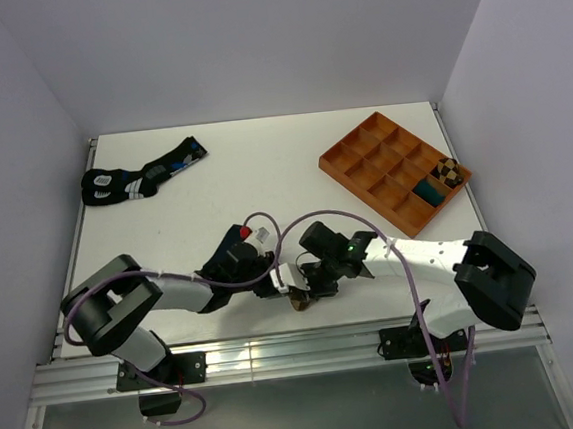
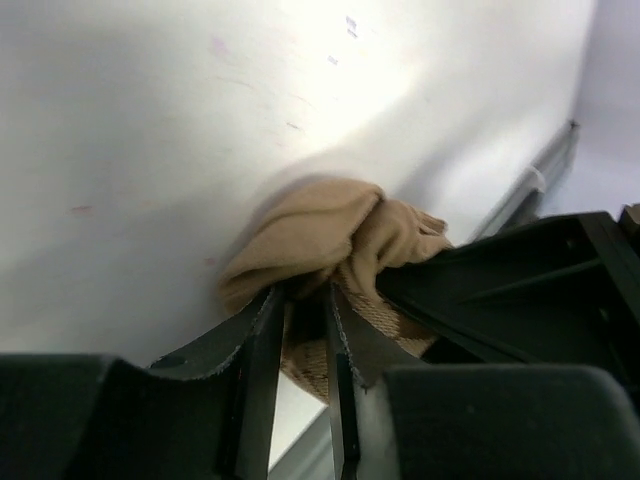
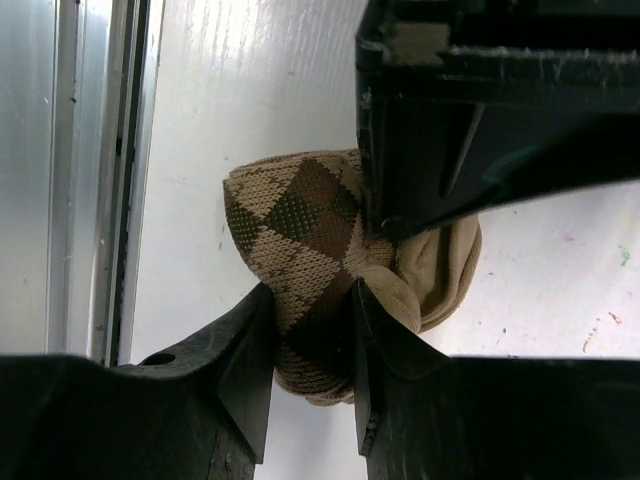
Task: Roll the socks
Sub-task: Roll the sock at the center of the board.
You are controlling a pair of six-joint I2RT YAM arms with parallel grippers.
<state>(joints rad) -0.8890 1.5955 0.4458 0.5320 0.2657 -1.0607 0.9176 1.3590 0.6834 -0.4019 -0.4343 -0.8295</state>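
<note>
A: Argyle sock (image 3: 300, 230), tan and brown, is bunched into a loose lump at the near edge of the surface (image 1: 262, 166), right between the two arms.
B: Fingers?
A: Right fingers (image 3: 245, 360) are closed in on the patterned end, one on each side, and the fabric is squeezed between them. Left fingers (image 2: 255, 350) are a narrow slit apart with tan cuff fabric at the tips. From that angle I can't tell if they pinch it or only touch.
B: Step?
A: Looks like the tuck, with the cuff going over the roll. Doing it well: the right holds the roll firm and low on the surface so it doesn't unwind. The left draws the plain cuff over the patterned core, not off sideways.
B: Risks?
A: The lump sits just beside the front rail (image 3: 90, 200), so a shove that way could send it off. The tips are crowded too, so I'd release one side at a time.
</note>
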